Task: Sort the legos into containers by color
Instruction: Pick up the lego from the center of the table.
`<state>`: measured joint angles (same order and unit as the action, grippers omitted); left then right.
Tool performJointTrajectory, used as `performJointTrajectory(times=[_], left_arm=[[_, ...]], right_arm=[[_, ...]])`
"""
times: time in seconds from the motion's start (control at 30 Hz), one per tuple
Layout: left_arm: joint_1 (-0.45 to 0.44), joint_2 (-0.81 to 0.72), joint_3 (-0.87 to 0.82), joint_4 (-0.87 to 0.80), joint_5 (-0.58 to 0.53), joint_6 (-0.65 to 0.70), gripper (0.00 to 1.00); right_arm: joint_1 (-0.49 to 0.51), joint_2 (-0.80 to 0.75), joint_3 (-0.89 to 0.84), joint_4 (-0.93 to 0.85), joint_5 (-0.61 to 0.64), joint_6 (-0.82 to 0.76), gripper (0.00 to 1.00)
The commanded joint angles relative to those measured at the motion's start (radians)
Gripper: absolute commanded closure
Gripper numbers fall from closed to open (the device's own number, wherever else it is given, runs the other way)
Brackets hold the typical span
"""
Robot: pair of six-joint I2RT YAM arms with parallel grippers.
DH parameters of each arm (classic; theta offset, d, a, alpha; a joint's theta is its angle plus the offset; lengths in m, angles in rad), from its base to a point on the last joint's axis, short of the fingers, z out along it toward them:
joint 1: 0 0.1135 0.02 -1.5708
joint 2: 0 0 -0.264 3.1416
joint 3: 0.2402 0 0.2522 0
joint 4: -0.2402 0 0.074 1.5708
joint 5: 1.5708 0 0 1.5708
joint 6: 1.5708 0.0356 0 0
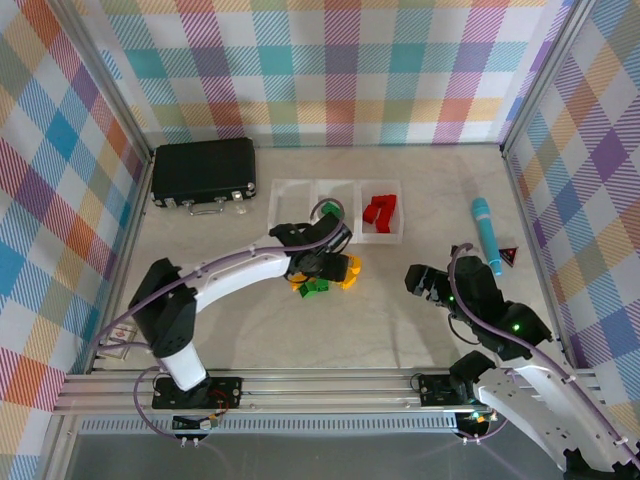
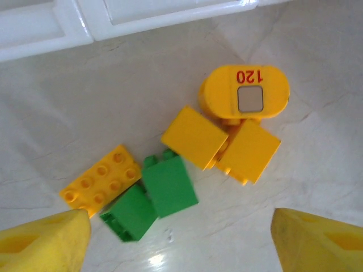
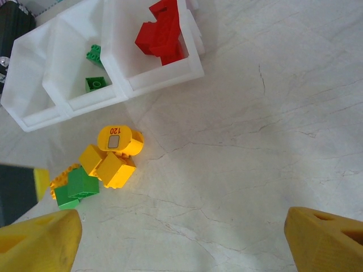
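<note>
My left gripper (image 2: 181, 249) hung spread wide, nothing between its yellow fingertips (image 2: 45, 241), aimed straight down at the loose pile on the pale veined table (image 2: 317, 68). Closest under it lay two green bricks (image 2: 169, 184), touching each other. A studded yellow plate (image 2: 102, 180) sat against their left side, and two plain yellow bricks (image 2: 194, 136) lay side by side up and to the right. Touching those was a rounded yellow piece (image 2: 244, 93). Its top carried red numerals that I read as 120, upside down to that wrist camera, next to a small grey square. My right gripper (image 3: 181, 243) was likewise released and empty, hovering over bare table well apart from the pile, which lay off to its left. Past the pile, on the far side and near it, stood the containers (image 3: 164, 79), three white bins joined in a row. The right-hand bin held the red legos (image 3: 161, 34) and the middle one held two green legos (image 3: 93, 54). From overhead I could see a black case (image 1: 203, 172) with latches just left of the bins. A teal cylinder (image 1: 487, 233) lay over on the right, apart from them. Any lettering on those two was too small for me to read.
</note>
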<state>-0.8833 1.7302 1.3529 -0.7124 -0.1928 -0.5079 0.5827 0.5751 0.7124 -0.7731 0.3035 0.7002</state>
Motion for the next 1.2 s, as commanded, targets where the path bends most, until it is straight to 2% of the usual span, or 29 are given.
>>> performJointTrajectory(times=[0.0,0.2,0.8,1.17], left_arm=[[-0.015,0.078,0.038,-0.082,-0.002,-0.108,0.21],[-0.020,0.107,0.041,-0.084,-0.017,-0.171,0.24],[-0.019,0.166,0.045,-0.027,0.015,-0.198,0.42],[-0.020,0.202,0.041,-0.014,0.027,-0.199,0.42]], right_arm=[[-0.003,-0.014,-0.017,-0.010,0.008,0.014,0.08],[-0.003,-0.023,-0.023,-0.026,0.017,-0.005,0.08],[-0.003,-0.035,-0.056,-0.008,0.014,-0.013,0.08],[-0.003,-0.032,-0.062,-0.007,0.019,-0.014,0.08]])
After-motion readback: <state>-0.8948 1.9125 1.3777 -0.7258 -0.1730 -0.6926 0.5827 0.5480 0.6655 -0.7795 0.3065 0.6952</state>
